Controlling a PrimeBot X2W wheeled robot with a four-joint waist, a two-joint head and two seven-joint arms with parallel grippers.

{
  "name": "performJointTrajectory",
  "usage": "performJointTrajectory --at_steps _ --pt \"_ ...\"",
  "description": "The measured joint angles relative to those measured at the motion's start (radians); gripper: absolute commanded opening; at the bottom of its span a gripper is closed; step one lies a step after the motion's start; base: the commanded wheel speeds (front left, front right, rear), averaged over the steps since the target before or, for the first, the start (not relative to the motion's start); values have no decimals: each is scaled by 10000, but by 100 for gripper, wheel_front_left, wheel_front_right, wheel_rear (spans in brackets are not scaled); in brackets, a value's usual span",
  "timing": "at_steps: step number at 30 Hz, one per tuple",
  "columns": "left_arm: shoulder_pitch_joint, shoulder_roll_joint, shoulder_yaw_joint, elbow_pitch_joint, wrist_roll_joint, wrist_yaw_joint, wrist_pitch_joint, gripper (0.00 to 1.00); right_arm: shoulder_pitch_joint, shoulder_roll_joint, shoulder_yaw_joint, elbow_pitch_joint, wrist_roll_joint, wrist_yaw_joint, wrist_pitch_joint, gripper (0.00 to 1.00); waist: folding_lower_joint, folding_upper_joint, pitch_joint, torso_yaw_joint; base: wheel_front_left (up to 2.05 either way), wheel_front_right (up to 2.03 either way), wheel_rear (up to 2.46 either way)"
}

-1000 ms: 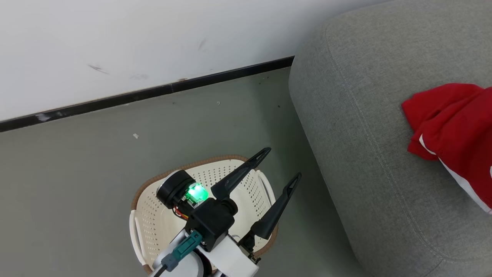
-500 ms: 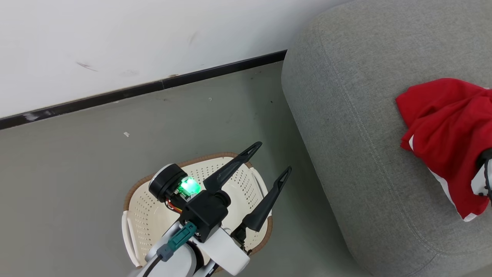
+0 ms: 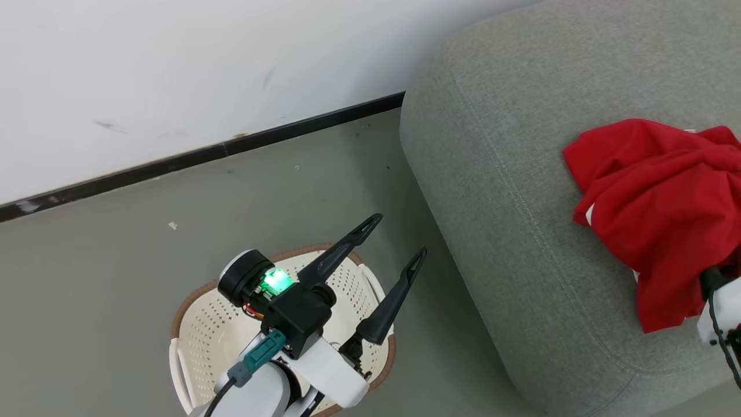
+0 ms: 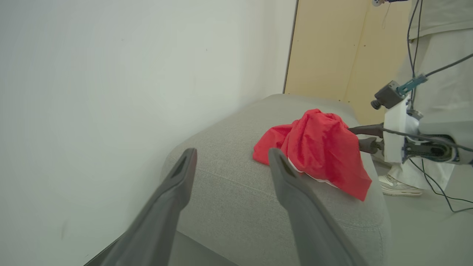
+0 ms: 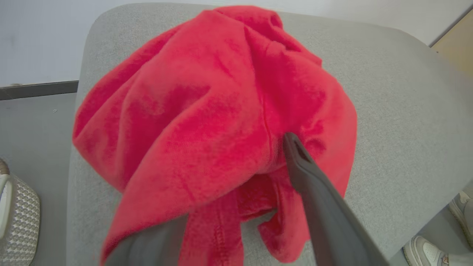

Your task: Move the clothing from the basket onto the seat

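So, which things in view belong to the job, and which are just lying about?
Job in hand:
- bright red fabric clothing, bunched on the seat
- large grey upholstered seat
- cream perforated plastic basket

Just lying about:
- small white scrap
- a person's pale shoe
- flat tan panel

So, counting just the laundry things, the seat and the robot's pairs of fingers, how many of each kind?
Red clothing bundle: 1 (garments in it cannot be told apart)
Basket: 1
Seat: 1
Pairs of robot fingers: 2, the left fingers and the right fingers
Total: 5
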Motion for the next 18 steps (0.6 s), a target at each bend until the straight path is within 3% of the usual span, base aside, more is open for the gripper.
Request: performJointTrajectory --at_steps 18 --pt "358 48 637 355 -280 219 -322 100 1258 -514 698 -1891 474 0 178 100 0 0 -421 -691 0 0 0"
